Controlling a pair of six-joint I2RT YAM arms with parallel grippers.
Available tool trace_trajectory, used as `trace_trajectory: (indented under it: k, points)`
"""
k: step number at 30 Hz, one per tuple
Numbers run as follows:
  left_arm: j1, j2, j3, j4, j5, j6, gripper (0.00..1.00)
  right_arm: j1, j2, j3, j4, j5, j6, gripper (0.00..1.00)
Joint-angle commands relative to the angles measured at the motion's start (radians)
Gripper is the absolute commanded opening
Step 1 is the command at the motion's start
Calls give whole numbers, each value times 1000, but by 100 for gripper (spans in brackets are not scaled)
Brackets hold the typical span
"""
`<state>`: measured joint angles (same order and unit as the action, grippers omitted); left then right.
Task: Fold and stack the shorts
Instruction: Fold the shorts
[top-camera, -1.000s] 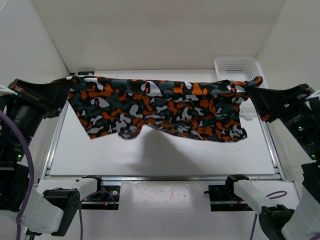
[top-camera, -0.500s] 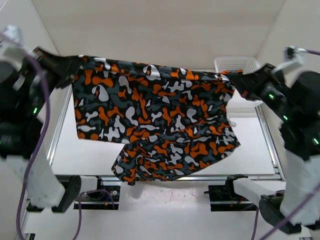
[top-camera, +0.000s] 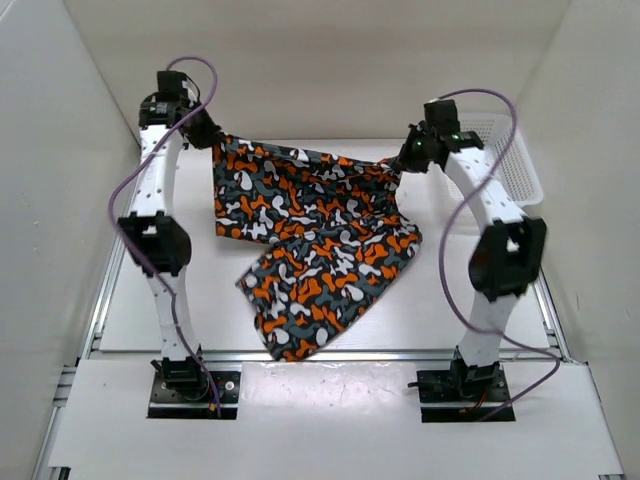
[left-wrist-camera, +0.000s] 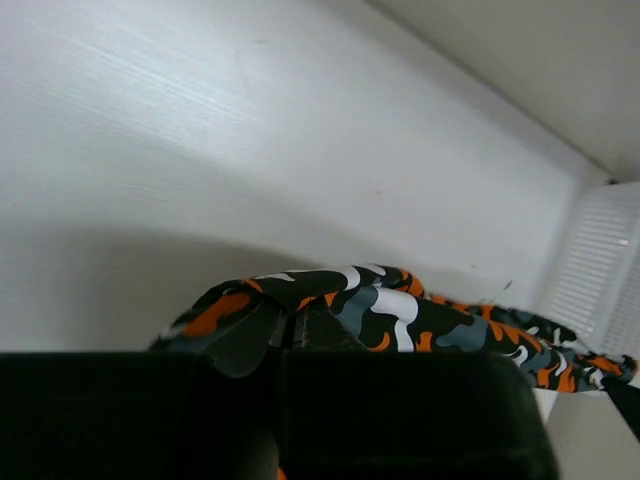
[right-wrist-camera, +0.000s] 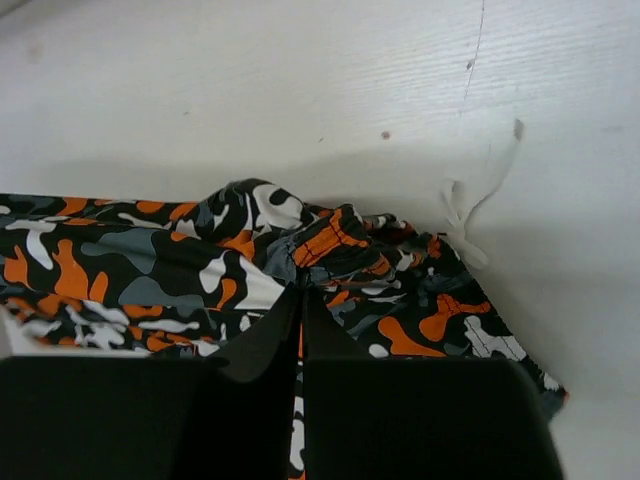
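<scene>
The shorts (top-camera: 320, 250) hang at frame centre, lower hem draped on the desk (top-camera: 130, 300). The left gripper (top-camera: 208, 133) and right gripper (top-camera: 402, 160) each clamp an upper corner (spreading step, I judge); next, lowering them flat for folding.

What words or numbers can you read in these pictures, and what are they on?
None can be read in any view.
The shorts carry only orange, black, grey and white blotches, no letters.
The white mesh basket is plain, with no label showing.
</scene>
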<state>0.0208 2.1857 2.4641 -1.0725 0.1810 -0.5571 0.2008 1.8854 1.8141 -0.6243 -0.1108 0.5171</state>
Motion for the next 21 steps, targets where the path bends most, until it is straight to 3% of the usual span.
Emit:
trace_trajectory:
  k: [1, 8, 13, 16, 21]
  points:
    - [108, 61, 134, 39, -112, 63, 10, -32, 134, 154, -8, 155, -60, 0]
    - [180, 146, 144, 72, -69, 72, 10, -32, 372, 421, -40, 89, -71, 0]
    - [180, 60, 82, 72, -31, 82, 10, -32, 357, 404, -49, 48, -61, 0]
    - [147, -99, -51, 60, -20, 82, 10, -32, 299, 341, -49, 48, -61, 0]
    - [58, -450, -468, 28, -81, 92, 10, -63, 179, 194, -64, 4, -52, 0]
